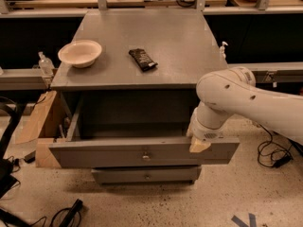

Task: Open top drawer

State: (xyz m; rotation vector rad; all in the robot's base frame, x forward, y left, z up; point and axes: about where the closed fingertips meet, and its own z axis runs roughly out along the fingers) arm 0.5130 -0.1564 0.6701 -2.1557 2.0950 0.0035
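The top drawer (118, 151) is the widest grey drawer, pulled well out from the grey cabinet, its front panel tilted slightly with a small round metal knob (146, 154) at its middle. Its deep grey box is open and dark inside. My gripper (199, 144) is at the end of the white arm, at the right part of the drawer's front panel, on its top edge. A narrower grey drawer front (147, 175) sits slightly open below.
A white bowl (80, 52) and a dark snack bar (143, 59) lie on the cabinet top (180, 37). A cardboard box (40, 126) stands at the cabinet's left. Cables lie on the speckled floor at the left and right.
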